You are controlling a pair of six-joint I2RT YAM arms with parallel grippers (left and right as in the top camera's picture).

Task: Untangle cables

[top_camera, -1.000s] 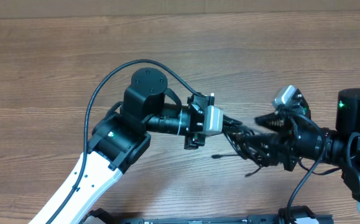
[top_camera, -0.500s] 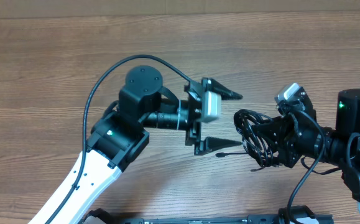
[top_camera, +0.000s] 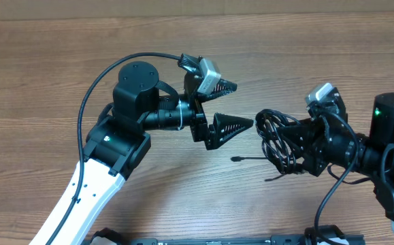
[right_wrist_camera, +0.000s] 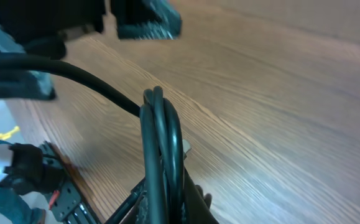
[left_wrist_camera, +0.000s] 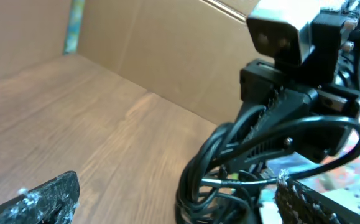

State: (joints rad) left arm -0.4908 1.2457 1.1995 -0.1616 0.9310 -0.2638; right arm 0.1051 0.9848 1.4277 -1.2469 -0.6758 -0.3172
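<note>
Cables (top_camera: 273, 133) bundled in clamped R gripper (top_camera: 290, 144) over wood table (top_camera: 333, 61), L gripper (top_camera: 244, 104) agape, cardboard wall (left_wrist_camera: 167, 43) behind.

A wooden table (top_camera: 285, 61) with brown grain spreads beneath the left jaws and the right jaws and across the gap between them. Beyond them, along the table's far edge, stands a plain cardboard wall (left_wrist_camera: 167, 50). On it, up and left of the left jaws, runs a narrow greenish-yellow strip (left_wrist_camera: 76, 25). Behind the jaws, at the near edge, lies a black rail (top_camera: 217, 241).
</note>
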